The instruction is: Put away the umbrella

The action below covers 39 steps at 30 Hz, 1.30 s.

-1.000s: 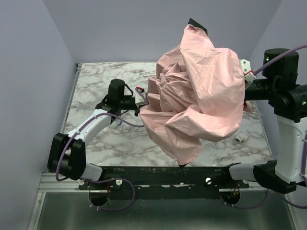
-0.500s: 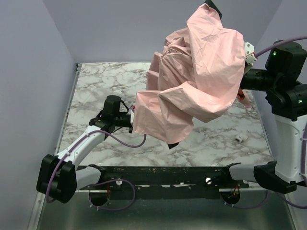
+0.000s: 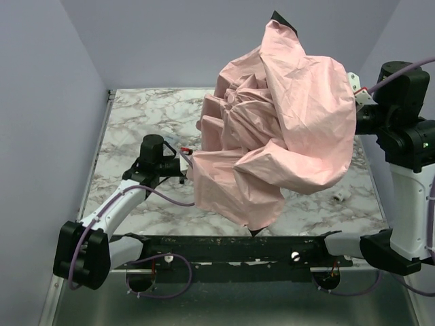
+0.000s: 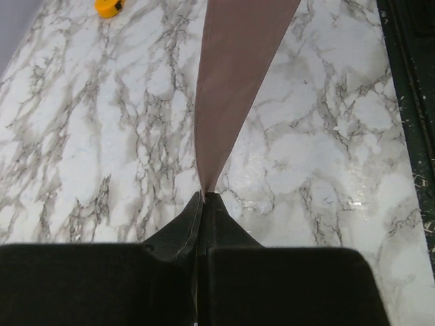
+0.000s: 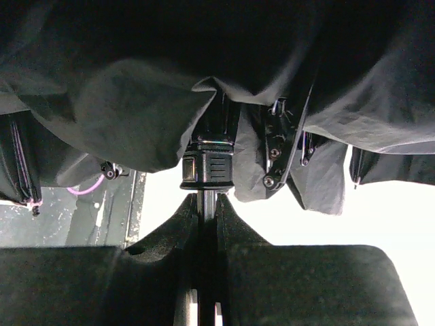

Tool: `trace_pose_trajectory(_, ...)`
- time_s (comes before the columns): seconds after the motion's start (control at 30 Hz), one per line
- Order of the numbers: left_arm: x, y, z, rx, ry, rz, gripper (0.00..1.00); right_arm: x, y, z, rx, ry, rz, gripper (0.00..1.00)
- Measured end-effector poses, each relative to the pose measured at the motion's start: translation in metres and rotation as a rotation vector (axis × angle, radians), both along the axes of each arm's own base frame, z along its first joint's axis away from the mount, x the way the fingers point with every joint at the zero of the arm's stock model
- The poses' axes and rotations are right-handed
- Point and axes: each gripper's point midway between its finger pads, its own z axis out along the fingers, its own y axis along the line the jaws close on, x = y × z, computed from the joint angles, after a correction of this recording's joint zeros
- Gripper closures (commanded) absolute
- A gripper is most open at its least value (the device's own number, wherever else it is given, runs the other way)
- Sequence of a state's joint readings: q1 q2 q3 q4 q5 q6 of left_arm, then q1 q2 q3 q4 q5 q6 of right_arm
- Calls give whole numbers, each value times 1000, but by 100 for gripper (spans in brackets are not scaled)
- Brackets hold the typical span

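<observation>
Top external, 1 umbrella (image 3: 285,129), L gripper (image 4: 205,198) pinching canopy edge (image 4: 234,68), R gripper (image 5: 207,205) clamping shaft (image 5: 208,193), 1 orange obj (image 4: 109,7).

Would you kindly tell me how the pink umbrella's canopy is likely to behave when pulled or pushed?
Probably floppy: the umbrella hangs in loose, creased folds. Likely light, since the left gripper holds a taut strip of it by a thin pinch. It may slip from that pinch, as the fabric looks thin and smooth.
</observation>
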<state>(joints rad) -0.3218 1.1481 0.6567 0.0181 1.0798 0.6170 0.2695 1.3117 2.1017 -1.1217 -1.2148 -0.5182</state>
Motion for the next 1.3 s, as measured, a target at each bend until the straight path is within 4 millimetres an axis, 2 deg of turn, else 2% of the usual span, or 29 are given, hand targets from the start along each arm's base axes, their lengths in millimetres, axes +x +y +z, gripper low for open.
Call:
trace_pose_trajectory(0.2,6,4,15,-5,-79,32,100,-15,-4,3,0,-35,7,100)
trace_pose_trajectory(0.4,-7,12,41,-21,-209,49,100,-9,-6,6,-1,-16,-52,100)
trace_pose_trajectory(0.63,-35,23,38,-23,-242,67,100,14,-14,16,28,19,-182,100)
trace_pose_trajectory(0.87,-46,24,44,-39,-257,62,100,21,-16,31,84,67,-205,100)
trace_pose_trajectory(1.3,-61,21,49,-58,-269,33,100,37,-15,24,104,173,-175,100)
